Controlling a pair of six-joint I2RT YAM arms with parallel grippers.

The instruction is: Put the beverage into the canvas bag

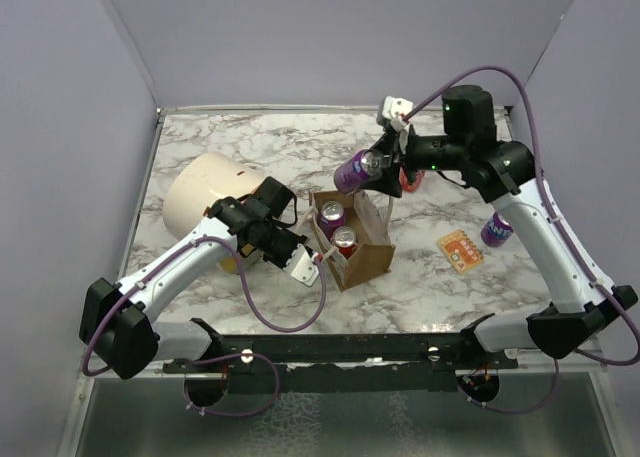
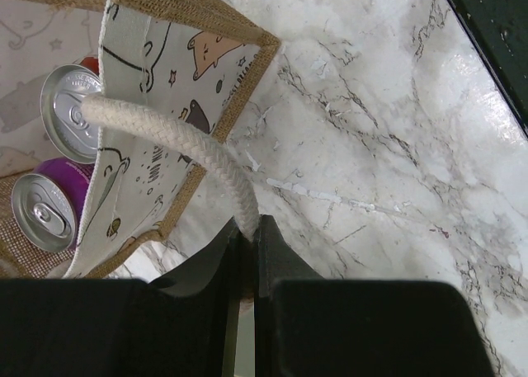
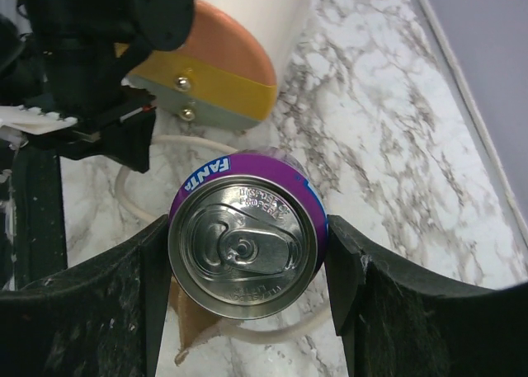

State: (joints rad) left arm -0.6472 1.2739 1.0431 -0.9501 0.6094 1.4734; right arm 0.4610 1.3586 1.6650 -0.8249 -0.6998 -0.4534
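The tan canvas bag (image 1: 362,254) stands open at mid-table with a purple can (image 1: 332,217) and a red can (image 1: 345,241) inside. My right gripper (image 1: 362,169) is shut on a purple Fanta can (image 1: 350,173), held in the air just behind the bag's far edge. In the right wrist view the can (image 3: 246,247) is tipped well over between the fingers, its lid facing the camera, above a bag corner (image 3: 191,326). My left gripper (image 2: 247,228) is shut on the bag's cream rope handle (image 2: 177,142) at its near side. The bag wall (image 2: 157,80) and two can tops (image 2: 73,113) show there.
A large cream cylinder (image 1: 208,195) with an orange end (image 3: 223,59) lies left of the bag. Another purple can (image 1: 497,229) and an orange card (image 1: 460,250) sit on the right. A red can (image 1: 411,181) stands behind the right gripper. Grey walls enclose the marble table (image 1: 260,147).
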